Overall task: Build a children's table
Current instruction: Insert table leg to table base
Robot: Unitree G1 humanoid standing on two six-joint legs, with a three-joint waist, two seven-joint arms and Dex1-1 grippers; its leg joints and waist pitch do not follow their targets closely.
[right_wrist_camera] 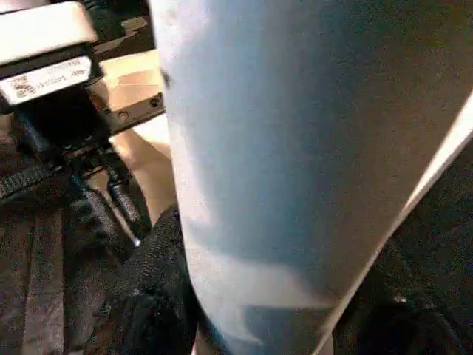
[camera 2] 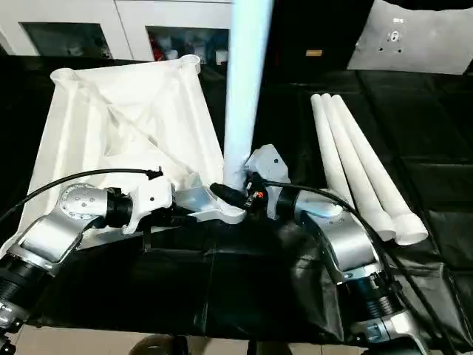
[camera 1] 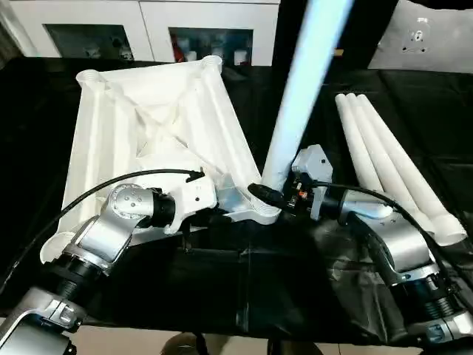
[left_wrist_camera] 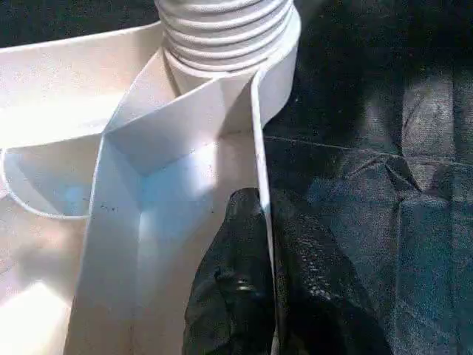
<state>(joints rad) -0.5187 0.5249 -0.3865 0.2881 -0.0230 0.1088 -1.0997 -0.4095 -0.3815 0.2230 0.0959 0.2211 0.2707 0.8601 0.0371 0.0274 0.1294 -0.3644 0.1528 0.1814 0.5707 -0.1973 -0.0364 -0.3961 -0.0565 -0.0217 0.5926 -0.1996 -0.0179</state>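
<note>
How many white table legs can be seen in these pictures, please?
4. One leg stands upright in the near corner socket of the upturned table top, held by the right hand. Three legs lie side by side on the black cloth, right of it.

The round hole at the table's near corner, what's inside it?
A white leg stands upright in that corner socket of the tabletop. Its lower end is hidden inside.

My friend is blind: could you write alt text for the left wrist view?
The left gripper is pinched shut on a thin wall of the upturned white table top. Past it rises a threaded corner socket, with black cloth alongside.
</note>
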